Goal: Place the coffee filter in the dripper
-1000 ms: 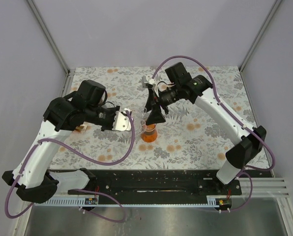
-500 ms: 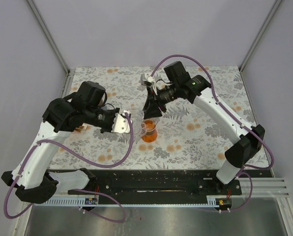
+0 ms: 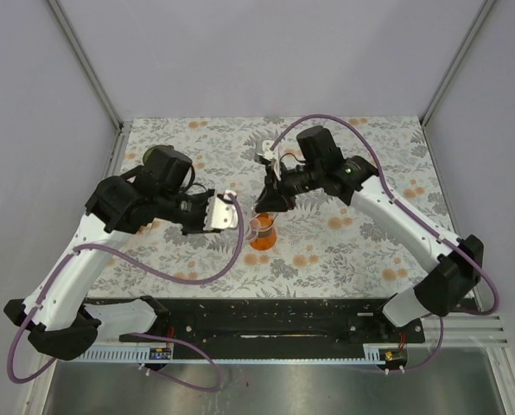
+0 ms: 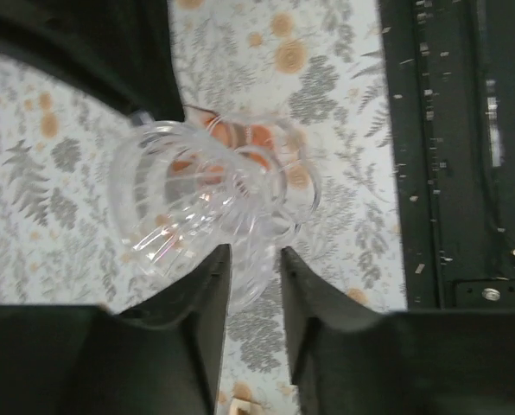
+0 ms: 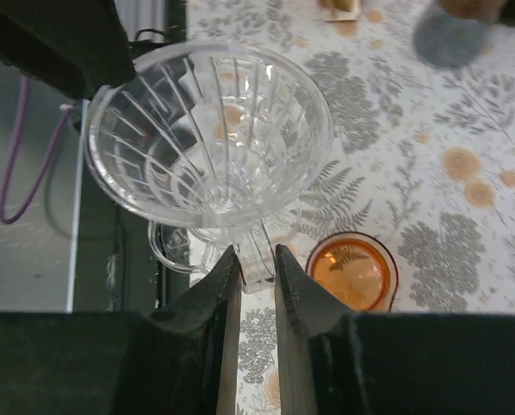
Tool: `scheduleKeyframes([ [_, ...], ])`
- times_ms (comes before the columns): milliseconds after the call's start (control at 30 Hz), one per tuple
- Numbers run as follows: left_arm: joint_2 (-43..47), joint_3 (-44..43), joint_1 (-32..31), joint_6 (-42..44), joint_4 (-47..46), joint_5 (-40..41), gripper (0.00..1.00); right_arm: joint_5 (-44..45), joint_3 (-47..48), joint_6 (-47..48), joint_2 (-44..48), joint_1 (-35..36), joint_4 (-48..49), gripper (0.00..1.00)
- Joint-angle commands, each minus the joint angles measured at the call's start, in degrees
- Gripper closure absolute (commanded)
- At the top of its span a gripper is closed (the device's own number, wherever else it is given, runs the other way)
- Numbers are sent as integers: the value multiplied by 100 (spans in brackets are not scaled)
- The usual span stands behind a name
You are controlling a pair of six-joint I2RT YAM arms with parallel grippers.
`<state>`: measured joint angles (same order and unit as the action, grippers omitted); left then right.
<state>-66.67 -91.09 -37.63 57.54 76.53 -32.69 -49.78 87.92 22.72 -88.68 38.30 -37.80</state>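
The dripper is a clear ribbed cone with a handle, held above the flowered table. My right gripper is shut on its handle tab, and in the top view the right gripper hangs over the table's middle. My left gripper is open, with the dripper's clear wide rim between its fingertips and a gap on each side. From above, the left gripper sits just left of the dripper. The coffee filter does not show clearly in any view.
An orange cup stands on the table right under the dripper, also seen as an orange cup from the right wrist. The black rail runs along the near edge. Purple cables loop around both arms.
My right gripper has closed on the dripper's handle. My left gripper has opened off the dripper's wide rim. My left arm shifted slightly toward the centre, my right arm slightly right and toward the near edge.
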Motion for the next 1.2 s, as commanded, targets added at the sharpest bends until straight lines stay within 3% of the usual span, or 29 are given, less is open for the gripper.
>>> scheduleKeyframes([
  [0, 111, 100, 80, -980, -1385, 868, 59, 1434, -915, -689, 904, 72, 1685, 100],
  [100, 146, 83, 141, -1455, -1658, 1106, 34, 1944, -1399, -1023, 1256, 72, 2293, 100],
  [333, 286, 214, 378, -2675, -2387, 1667, 24, 3437, -2444, -1805, 1713, 81, 3566, 100],
  [467, 444, 591, 651, -3493, -2950, 2265, 17, 3431, -3262, -1912, 1934, 107, 4850, 100],
  [667, 647, 1136, 1161, -4066, -3337, 2390, 17, 3370, -4018, -1587, 2188, 169, 5766, 100],
  [1167, 506, 1313, 1600, -4189, -3496, 2038, 17, 3018, -4783, -1534, 2417, 160, 5801, 100],
])
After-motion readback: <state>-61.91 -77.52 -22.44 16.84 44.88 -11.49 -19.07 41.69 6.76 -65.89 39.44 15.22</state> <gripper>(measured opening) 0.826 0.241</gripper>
